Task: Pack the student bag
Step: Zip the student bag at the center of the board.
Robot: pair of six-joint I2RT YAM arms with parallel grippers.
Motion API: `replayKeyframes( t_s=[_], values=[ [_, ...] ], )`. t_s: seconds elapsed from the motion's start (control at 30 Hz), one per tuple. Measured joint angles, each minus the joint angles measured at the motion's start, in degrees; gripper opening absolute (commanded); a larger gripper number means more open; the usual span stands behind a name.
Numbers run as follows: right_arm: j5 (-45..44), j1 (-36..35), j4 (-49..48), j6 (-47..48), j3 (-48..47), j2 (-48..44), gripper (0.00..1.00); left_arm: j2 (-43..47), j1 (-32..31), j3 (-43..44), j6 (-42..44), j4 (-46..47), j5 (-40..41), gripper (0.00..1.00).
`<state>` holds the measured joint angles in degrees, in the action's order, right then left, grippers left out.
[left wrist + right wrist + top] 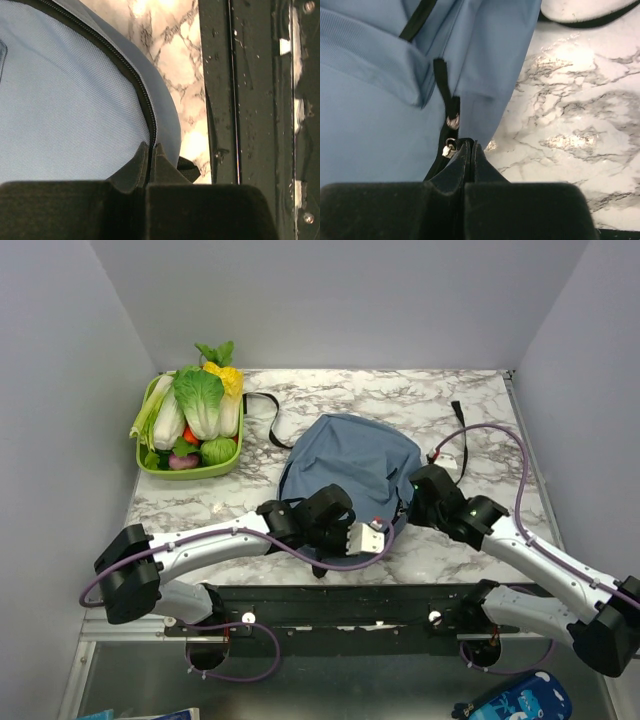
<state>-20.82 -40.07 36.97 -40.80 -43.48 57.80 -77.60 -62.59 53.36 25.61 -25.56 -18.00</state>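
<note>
The student bag [350, 455], a soft, rounded dusty-blue fabric backpack with long black straps, lies flat near the middle of the white marble-patterned tabletop [480, 400]. Its black zip [142, 95] is drawn closed along the stretch seen from the left wrist, and nothing of its inside shows.

At the far left stands a lime-green plastic tray [190, 472], heaped with toy vegetables [200, 405]: leafy greens, a yellow cob, white stalks and small red, green and purple pieces.

One black strap [262, 410] loops out from the bag towards the tray, and another strap end [455, 412] lies at the far right. A black metal rail [220, 90] runs along the near edge of the table. A bright-blue printed pouch [520, 700] lies below the table at the near right.

The left gripper [148, 150] sits at the bag's near edge, its fingers pressed together right on the zip line. Whether a pull is caught between them cannot be told. The right gripper [468, 147] is at the bag's right edge, its fingers likewise squeezed tight on the black zip tape. A small metal pull [449, 149] lies just left of its tips.
</note>
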Motion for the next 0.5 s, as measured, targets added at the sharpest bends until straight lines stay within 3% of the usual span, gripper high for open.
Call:
replayKeyframes(
  t_s=[0.1,0.13,0.2,0.23,0.3,0.33,0.43,0.5],
  values=[
    [0.8,1.4,0.1,1.6,-1.1,1.2,0.01,1.7,-0.2,-1.4,2.3,-1.1,-0.1,0.00],
    [1.0,1.5,0.1,1.9,-1.4,1.8,0.00,2.1,-0.3,-1.7,2.8,-1.2,-0.2,0.05],
    [1.4,1.6,0.2,2.6,-2.1,3.1,0.00,2.4,-0.3,-1.9,3.4,-1.3,-0.2,0.26],
    [1.4,1.6,0.2,2.8,-2.4,3.7,0.00,2.4,-0.3,-1.8,3.5,-1.4,-0.1,0.42],
    [1.4,1.6,0.2,3.2,-3.1,5.1,0.00,2.4,-0.3,-1.4,3.2,-2.3,-0.2,0.58],
    [1.4,1.8,0.2,3.3,-3.5,5.7,0.00,2.4,-0.3,-0.6,2.4,-4.2,-0.3,0.73],
    [0.6,3.0,0.2,3.4,-4.6,6.9,0.00,1.5,0.2,4.5,0.0,-9.7,-0.9,0.99],
    [0.2,4.7,0.5,3.4,-5.2,7.4,0.01,0.7,1.9,9.5,-1.4,-11.7,-2.1,0.99]
  ],
)
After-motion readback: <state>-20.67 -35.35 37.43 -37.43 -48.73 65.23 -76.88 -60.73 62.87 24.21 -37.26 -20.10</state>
